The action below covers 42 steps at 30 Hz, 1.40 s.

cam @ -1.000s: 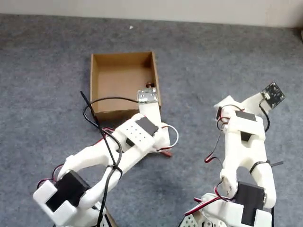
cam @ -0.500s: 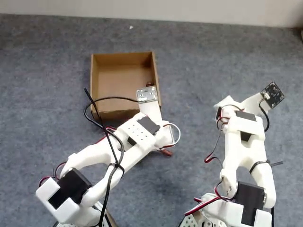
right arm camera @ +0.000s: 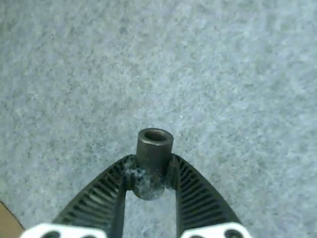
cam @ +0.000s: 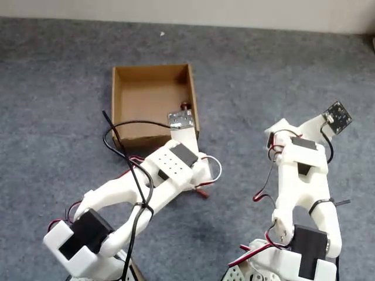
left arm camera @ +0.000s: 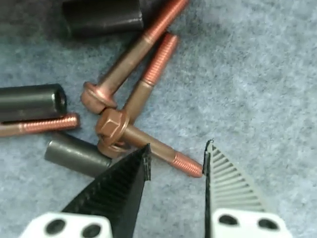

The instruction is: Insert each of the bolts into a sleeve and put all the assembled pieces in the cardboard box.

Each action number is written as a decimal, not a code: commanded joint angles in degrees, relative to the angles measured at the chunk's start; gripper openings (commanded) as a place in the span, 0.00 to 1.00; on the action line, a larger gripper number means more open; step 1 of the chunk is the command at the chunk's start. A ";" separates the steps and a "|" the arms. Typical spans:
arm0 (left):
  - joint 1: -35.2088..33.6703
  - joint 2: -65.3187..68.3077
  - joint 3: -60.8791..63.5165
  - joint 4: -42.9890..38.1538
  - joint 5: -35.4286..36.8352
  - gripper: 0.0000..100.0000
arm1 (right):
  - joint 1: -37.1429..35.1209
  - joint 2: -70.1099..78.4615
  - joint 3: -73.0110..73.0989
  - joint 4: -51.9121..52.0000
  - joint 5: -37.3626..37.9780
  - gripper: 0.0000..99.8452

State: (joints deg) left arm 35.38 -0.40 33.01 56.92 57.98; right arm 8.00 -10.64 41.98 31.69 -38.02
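Observation:
Several copper bolts (left arm camera: 143, 141) and dark sleeves (left arm camera: 32, 101) lie in a loose pile on the grey carpet. My left gripper (left arm camera: 177, 148) is open just above them, with the threaded end of one bolt (left arm camera: 188, 166) between its fingertips. Another sleeve (left arm camera: 101, 15) lies at the far side of the pile. My right gripper (right arm camera: 151, 171) is shut on a dark sleeve (right arm camera: 154, 148), held upright with its bore facing the camera. The cardboard box (cam: 143, 140) stands just beyond the left arm (cam: 173, 167), a copper bolt inside against its right wall. The right arm (cam: 302, 170) is off to the right.
Grey carpet covers the whole work area. Black and red cables (cam: 126, 146) loop around the left arm close to the box's near wall. Open carpet lies between the two arms and beyond the box.
The left arm has shifted slightly near the box's corner. The right arm has kept still with its sleeve.

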 commanded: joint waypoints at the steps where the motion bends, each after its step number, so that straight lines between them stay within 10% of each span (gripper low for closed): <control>1: 0.40 -0.57 -1.01 2.99 0.09 0.18 | 0.48 -3.38 -1.98 -1.10 -0.18 0.00; 30: -9.71 8.40 -3.91 -1.49 -3.16 0.18 | 0.40 -3.38 -1.80 -1.10 -0.09 0.00; 42: -7.87 8.66 -9.54 9.49 -3.25 0.00 | 0.40 -3.12 -1.98 -1.10 -0.09 0.00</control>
State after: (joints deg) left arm 26.59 7.52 25.63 64.13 55.25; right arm 8.00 -10.64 41.98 31.69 -38.02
